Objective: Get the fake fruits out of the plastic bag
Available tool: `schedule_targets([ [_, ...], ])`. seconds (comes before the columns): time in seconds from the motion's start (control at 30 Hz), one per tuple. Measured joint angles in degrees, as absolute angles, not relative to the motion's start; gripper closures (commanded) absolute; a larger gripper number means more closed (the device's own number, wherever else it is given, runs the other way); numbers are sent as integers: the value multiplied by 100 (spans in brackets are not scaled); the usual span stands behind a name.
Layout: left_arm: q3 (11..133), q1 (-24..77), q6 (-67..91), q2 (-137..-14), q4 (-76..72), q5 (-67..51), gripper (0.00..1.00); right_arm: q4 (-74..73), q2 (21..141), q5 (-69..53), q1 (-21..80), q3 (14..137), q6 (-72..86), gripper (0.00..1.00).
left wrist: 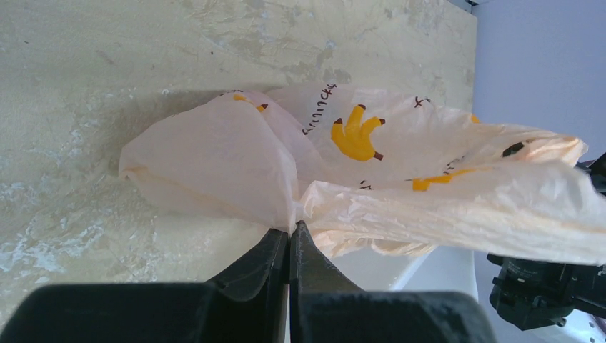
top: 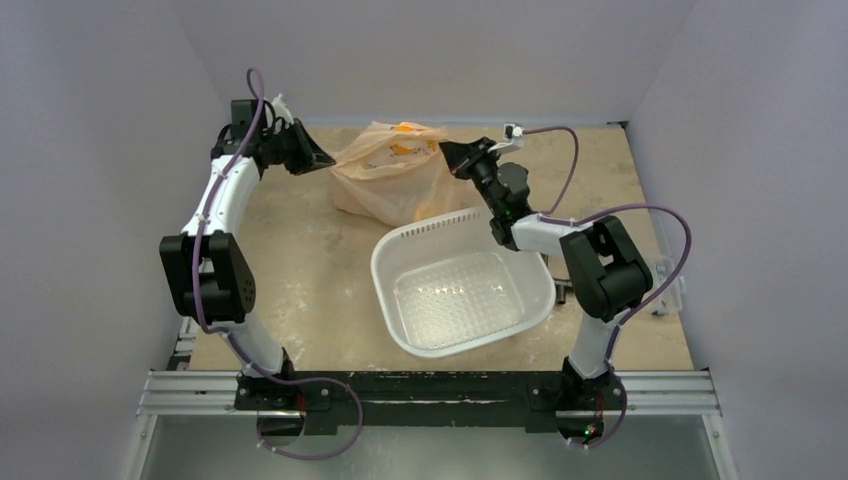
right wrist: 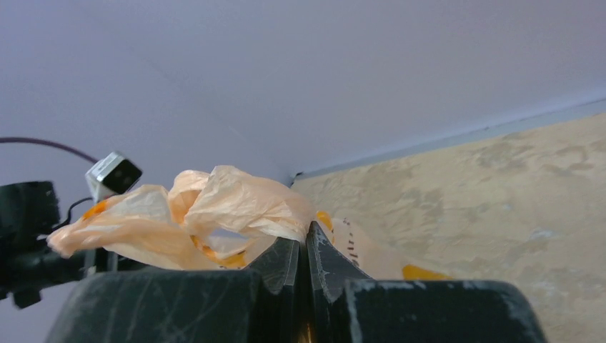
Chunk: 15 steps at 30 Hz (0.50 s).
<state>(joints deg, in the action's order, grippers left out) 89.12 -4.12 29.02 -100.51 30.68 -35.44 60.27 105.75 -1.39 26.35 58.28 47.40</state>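
Pinching plastic bag (top: 388, 185): left gripper (top: 322, 160) closed on its 9 o'clock edge, right gripper (top: 450, 152) closed on 3 o'clock edge. Bag at 11 o'clock from basin (top: 385, 268). Looks thin, floppy, slippery; best hold bunched edges.

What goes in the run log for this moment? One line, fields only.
left gripper: shut on plastic bag | right gripper: shut on plastic bag | white basin: no fruits inside

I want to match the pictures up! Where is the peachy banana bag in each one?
Top view: plastic bag at the far middle, behind the white basin.
Left wrist: across the middle and right, pinched by the left pincer.
Right wrist: bunched left of centre, above the right pincer.
Shared landmark: the beige tabletop.
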Motion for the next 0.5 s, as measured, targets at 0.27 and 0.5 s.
schedule_targets([
  [0.27,8901,-377,2665,-10005,2995,-3420,35,5157,10733,-1066,2646,6637,3879,100],
  [0.5,7874,362,1343,-8552,2449,-2239,13,3732,10724,-1520,2630,7105,2554,100],
])
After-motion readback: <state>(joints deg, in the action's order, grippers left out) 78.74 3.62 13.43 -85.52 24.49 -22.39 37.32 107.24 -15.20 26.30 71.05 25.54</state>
